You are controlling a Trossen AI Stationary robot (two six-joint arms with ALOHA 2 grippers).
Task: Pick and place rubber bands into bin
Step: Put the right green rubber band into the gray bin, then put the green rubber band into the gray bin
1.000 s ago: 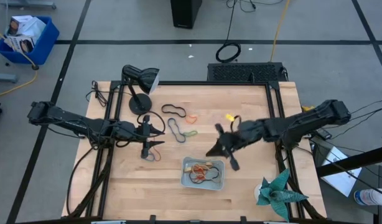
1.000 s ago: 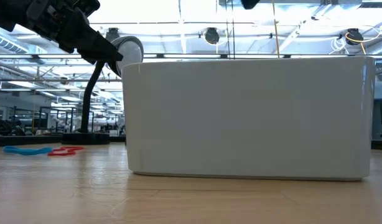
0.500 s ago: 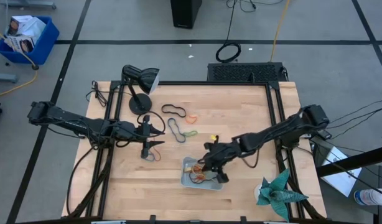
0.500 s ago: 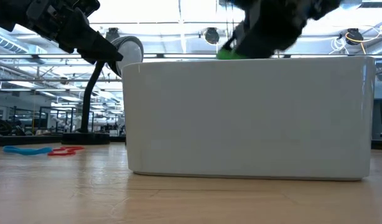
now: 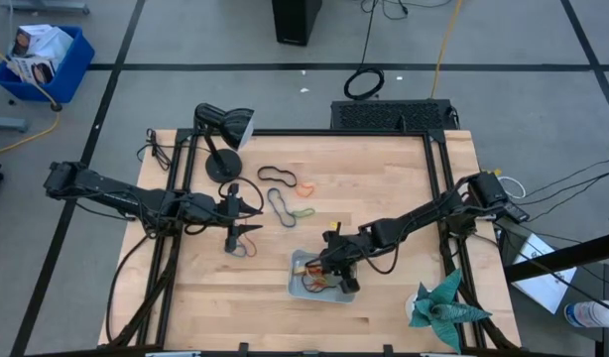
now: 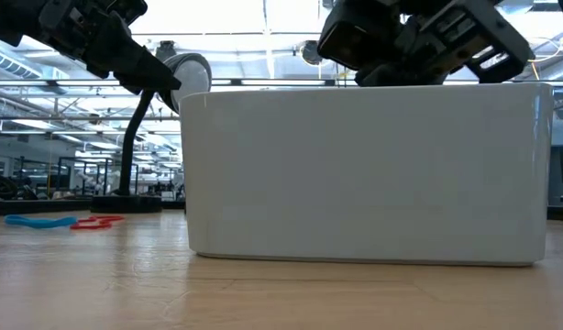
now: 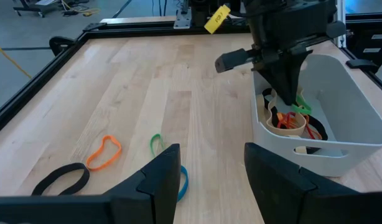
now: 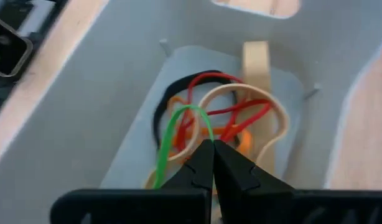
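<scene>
Over the bin (image 5: 297, 288), at about 6 o'clock on the table (image 5: 384, 178) in the high view: the right gripper (image 5: 336, 268) hangs with its tips down inside the bin's walls. Right wrist view shows the fingers pressed together, pinching a green rubber band (image 8: 178, 134) that dangles over the pile already in the bin: red, orange, tan and black loops lying tangled on the floor. Left wrist view confirms it: the green loop hangs at the tip of the right gripper, just above the heap.

Step in hand, as I judge it: the drop. The band is carried and positioned; release not yet made. Next move calls for the fingers to part so the loop falls onto the pile, then a lift clear of the bin walls. A thin band may cling to a finger, so watch for that.

Left gripper (image 5: 247, 220) waits at about 9 o'clock, fingers spread, nothing between them.

Loose bands left on the table: a black one (image 5: 276, 176) and an orange one (image 5: 305, 186) near 12 o'clock, a blue one (image 5: 281, 206) and a green one (image 5: 304, 212) toward centre. A desk lamp (image 5: 221, 134) stands at 11 o'clock.
</scene>
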